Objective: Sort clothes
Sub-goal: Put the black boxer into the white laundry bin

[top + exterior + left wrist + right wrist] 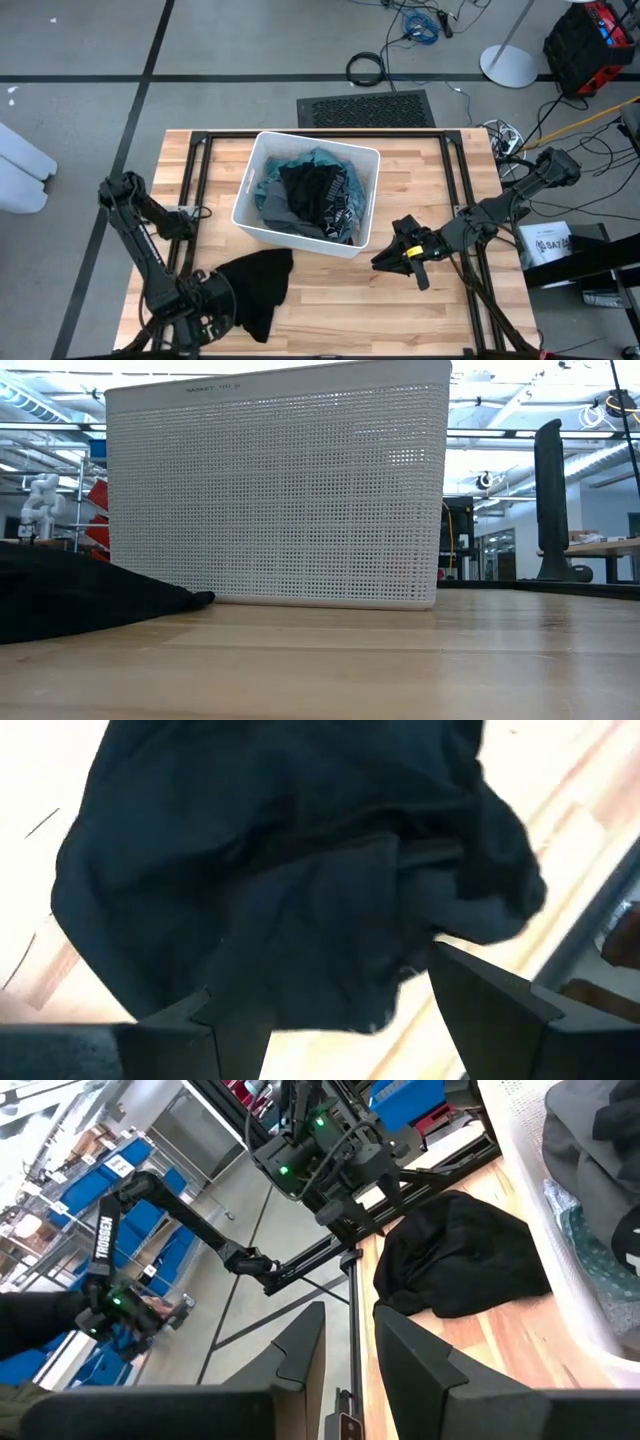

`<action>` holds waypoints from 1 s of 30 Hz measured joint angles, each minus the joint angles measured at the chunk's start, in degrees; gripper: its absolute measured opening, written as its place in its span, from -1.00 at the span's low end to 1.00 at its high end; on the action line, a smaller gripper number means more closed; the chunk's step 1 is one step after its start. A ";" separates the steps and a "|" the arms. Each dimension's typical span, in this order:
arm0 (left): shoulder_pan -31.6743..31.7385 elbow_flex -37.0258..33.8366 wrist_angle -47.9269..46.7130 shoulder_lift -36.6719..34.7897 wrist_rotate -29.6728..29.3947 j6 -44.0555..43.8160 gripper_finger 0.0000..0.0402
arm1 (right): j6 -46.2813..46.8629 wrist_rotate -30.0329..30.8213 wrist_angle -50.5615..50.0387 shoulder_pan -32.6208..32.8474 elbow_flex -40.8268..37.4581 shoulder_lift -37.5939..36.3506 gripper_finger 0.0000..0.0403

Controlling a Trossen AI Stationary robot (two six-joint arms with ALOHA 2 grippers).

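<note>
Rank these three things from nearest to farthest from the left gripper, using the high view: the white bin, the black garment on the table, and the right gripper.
1. Black garment: lies on the wood right beside the left gripper, at the table's near-left corner.
2. White bin: mid-table, just beyond the garment.
3. Right gripper: across the table, off the bin's right corner.

Pale wooden worktop (400,310) with black framing rails, grey floor (200,40) crossed by dark lines, black floor grille (365,108), coiled cables, white round stand base (508,66), red-and-black crate (590,42), blue storage bins (85,1185) on shelves, bright ceiling lights beyond.
</note>
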 joint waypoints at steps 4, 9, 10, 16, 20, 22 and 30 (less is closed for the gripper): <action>-0.07 -3.67 4.92 0.00 0.69 0.08 0.31 | 1.71 -0.02 0.02 0.06 0.00 0.00 -0.60; 0.24 -6.52 8.07 1.51 4.10 3.81 0.31 | 4.30 -0.04 0.05 0.23 0.00 0.00 -0.60; 0.48 -7.11 7.94 2.07 4.84 3.68 0.31 | 4.48 -0.06 0.04 0.21 0.00 0.00 -0.60; 2.50 -7.90 10.99 4.33 5.41 3.18 0.16 | 5.54 -0.03 0.05 0.41 0.00 0.00 -0.60; 3.91 -6.91 13.92 3.87 5.56 7.67 -0.39 | 5.52 0.00 0.02 0.41 0.00 0.00 -0.60; 4.48 -5.64 14.03 3.01 5.58 9.47 -0.75 | 5.50 0.17 -0.02 0.41 0.00 0.00 -0.60; 5.70 0.90 12.17 -2.97 -2.05 16.19 -0.97 | 4.28 0.50 -0.10 0.28 0.00 0.00 -0.60</action>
